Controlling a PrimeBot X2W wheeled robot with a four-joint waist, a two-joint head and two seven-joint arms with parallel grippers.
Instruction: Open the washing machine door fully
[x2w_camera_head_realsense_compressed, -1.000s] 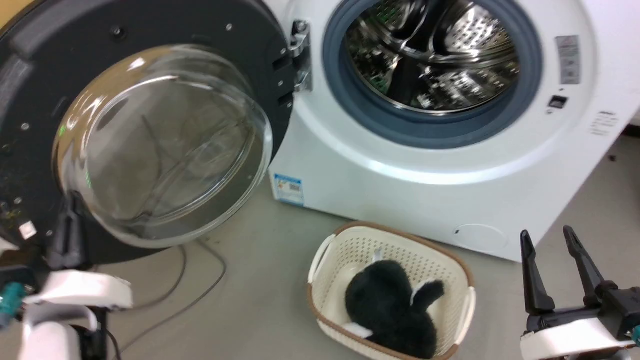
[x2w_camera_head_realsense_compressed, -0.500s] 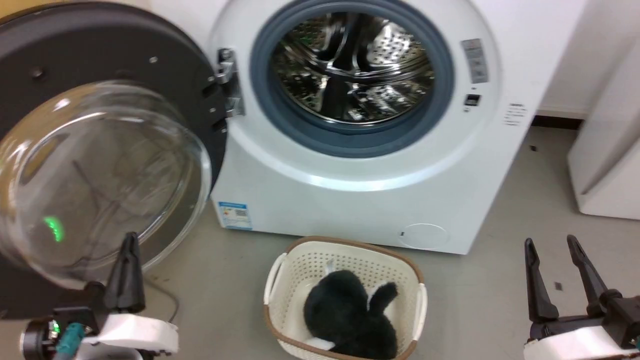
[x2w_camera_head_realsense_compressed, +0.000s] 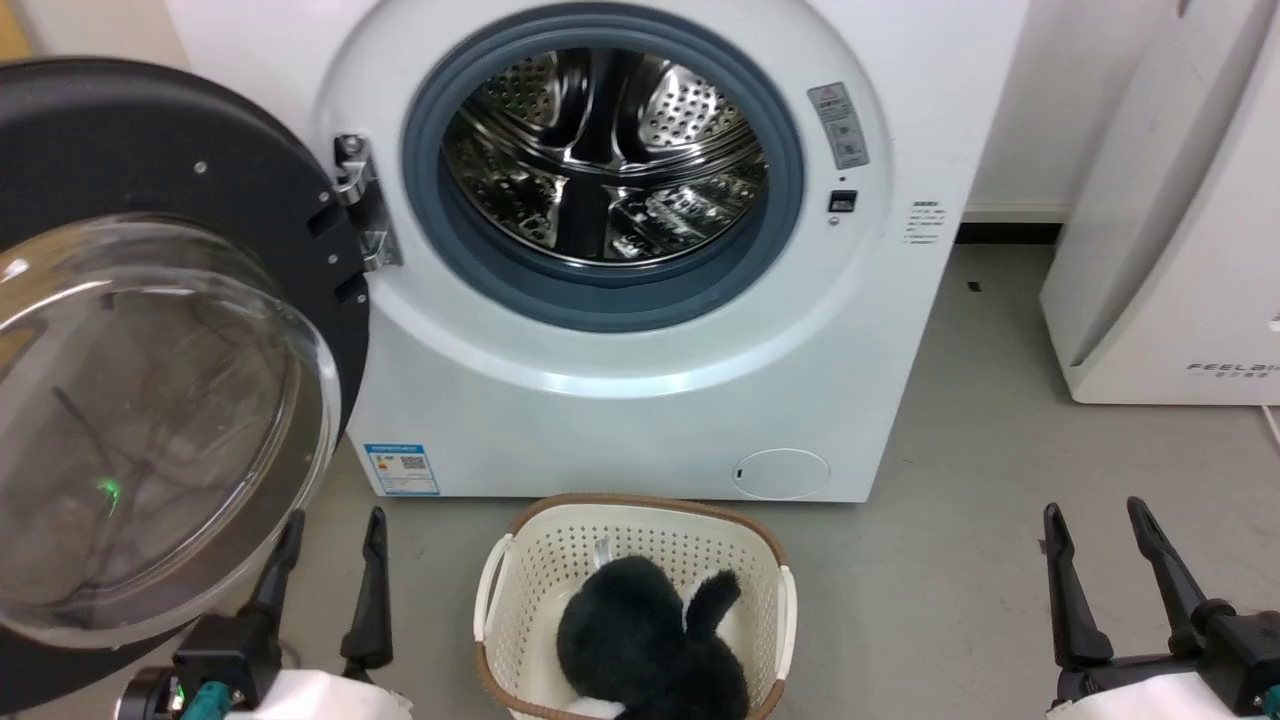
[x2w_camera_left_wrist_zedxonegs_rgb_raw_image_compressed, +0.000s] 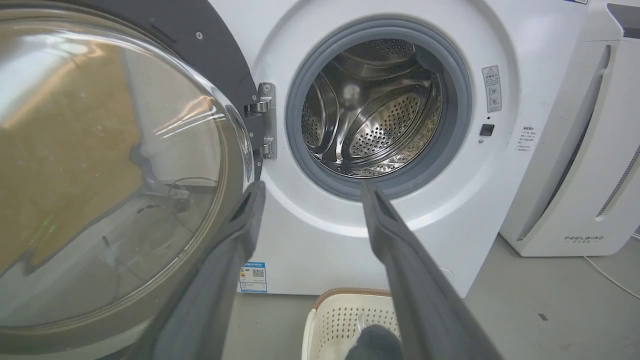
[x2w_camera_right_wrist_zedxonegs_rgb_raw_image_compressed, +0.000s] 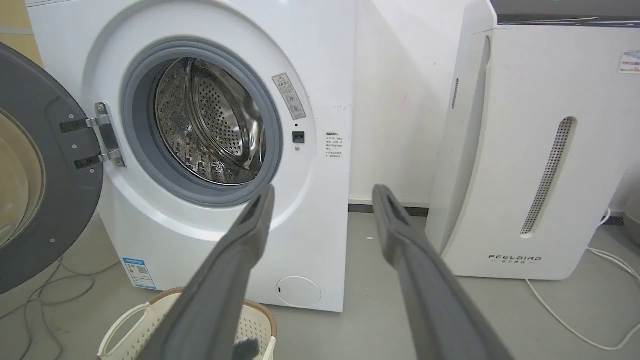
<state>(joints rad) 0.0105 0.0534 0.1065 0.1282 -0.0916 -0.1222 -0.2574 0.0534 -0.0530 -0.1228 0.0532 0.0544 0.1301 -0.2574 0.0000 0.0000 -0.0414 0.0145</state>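
Fingers (x2w_camera_head_realsense_compressed: 372, 600) on left gripper (x2w_camera_head_realsense_compressed: 333, 525) spread, empty; right gripper (x2w_camera_head_realsense_compressed: 1092, 515) same. Got washing machine door (x2w_camera_head_realsense_compressed: 150, 130) swung wide, left of drum (x2w_camera_head_realsense_compressed: 600, 170). My worry: left finger beside glass bowl (x2w_camera_head_realsense_compressed: 150, 420), clumsy lift nudges door back.

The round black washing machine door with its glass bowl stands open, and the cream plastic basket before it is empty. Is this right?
Not empty: the head view shows a black fluffy item lying in the cream plastic basket. The round black washing machine door stands open.

Left claw (x2w_camera_head_realsense_compressed: 335, 514) parted, right claw (x2w_camera_head_realsense_compressed: 1093, 505) parted — empty
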